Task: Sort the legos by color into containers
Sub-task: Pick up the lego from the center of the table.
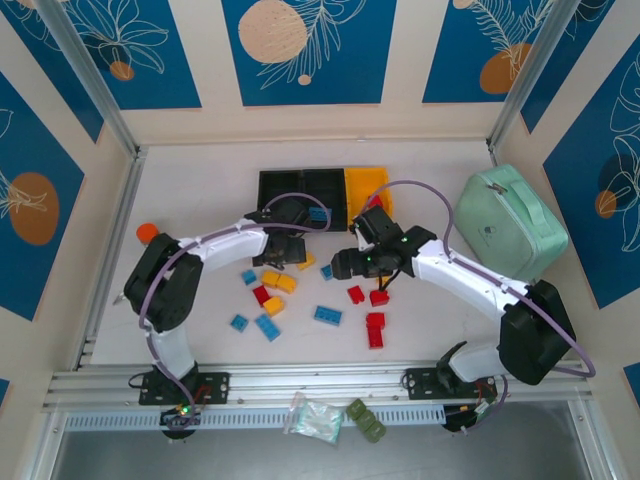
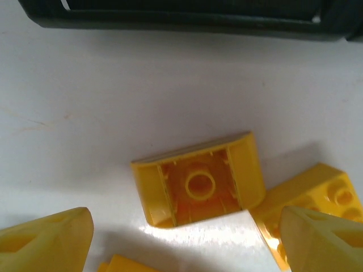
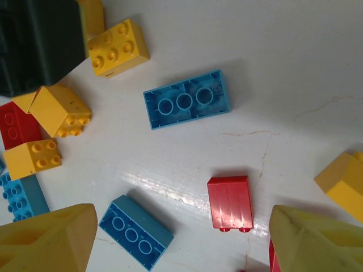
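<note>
Three joined containers stand at the back: two black bins (image 1: 298, 187) and a yellow bin (image 1: 366, 184); a blue lego (image 1: 318, 213) lies in a black one. Red, blue and yellow legos are scattered in front of them. My left gripper (image 2: 187, 243) is open just before the black bin's wall (image 2: 187, 20), and an upside-down yellow lego (image 2: 198, 181) lies on the table just ahead of its fingertips. My right gripper (image 3: 181, 243) hangs open over a red lego (image 3: 229, 203) and a blue lego (image 3: 136, 231), touching neither.
A mint-green case (image 1: 510, 225) sits at the right and an orange-capped jar (image 1: 147, 233) at the left. More legos lie close by: blue (image 1: 327, 315), red (image 1: 375, 328), yellow (image 1: 278, 282). A green lump (image 1: 366, 420) and a plastic bag (image 1: 315, 418) rest on the front rail.
</note>
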